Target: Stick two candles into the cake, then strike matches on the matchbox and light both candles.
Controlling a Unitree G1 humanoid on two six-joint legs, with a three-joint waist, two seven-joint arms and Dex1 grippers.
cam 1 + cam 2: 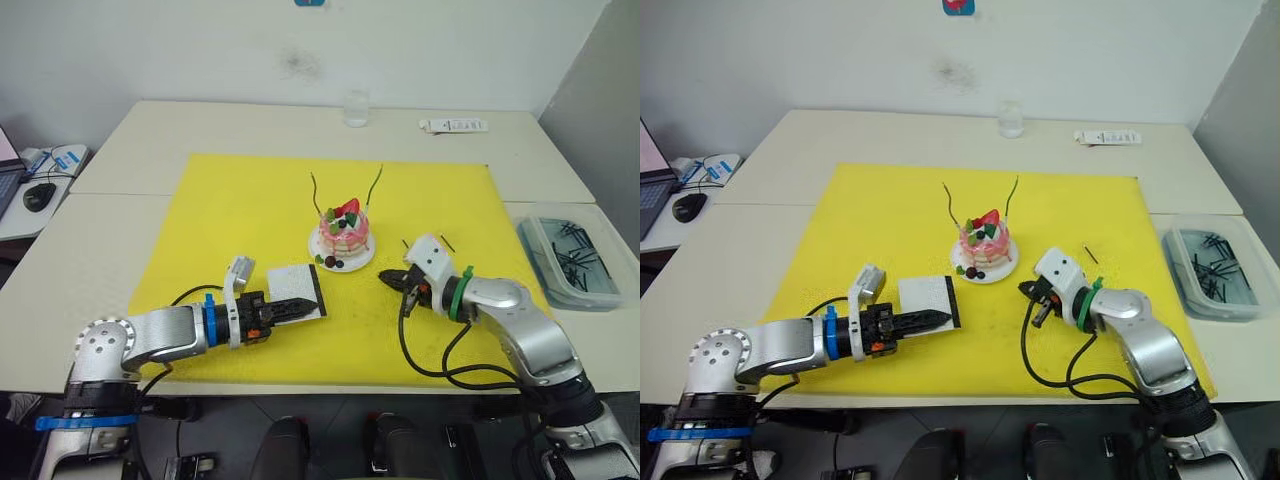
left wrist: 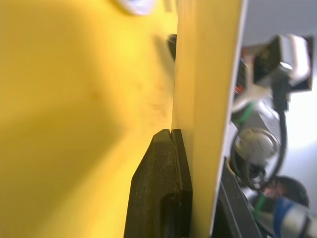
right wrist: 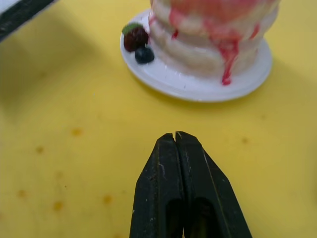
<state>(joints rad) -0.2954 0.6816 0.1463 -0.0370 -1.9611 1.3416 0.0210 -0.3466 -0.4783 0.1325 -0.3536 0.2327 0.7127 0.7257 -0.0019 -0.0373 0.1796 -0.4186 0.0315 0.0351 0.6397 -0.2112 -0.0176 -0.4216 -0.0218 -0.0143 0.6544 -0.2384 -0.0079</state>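
Left gripper [image 1: 935,319]: fingers pinching the near edge of the matchbox [image 1: 292,289]. Right gripper [image 3: 175,137]: fingers pressed together on nothing visible, low over the yellow mat [image 1: 230,210], just beside the white plate [image 3: 198,88].

Cake [image 1: 346,232]: mid-mat on the plate; both candles [image 1: 316,193] already upright in it, one each side of the strawberry, unlit.

Matchbox: flat, white, thin card, black strip along the cake-side edge; judged light and likely to slide on the smooth mat; best pinched across a short edge, clear of the strip, and held down while striking.

Two matches [image 1: 447,243]: on the mat beyond the right gripper; thin, straight, stiff, brittle under side load; lying flat, so hard to lift; take near the plain end, head left free.

Candles: very slender, wavy, probably waxy and easily bent; avoid knocking them.

Cake: soft-looking, glossy pink drips, loose berries at the plate rim; fragile, not for gripping.

Tabletop [image 1: 250,125]: pale, matte.
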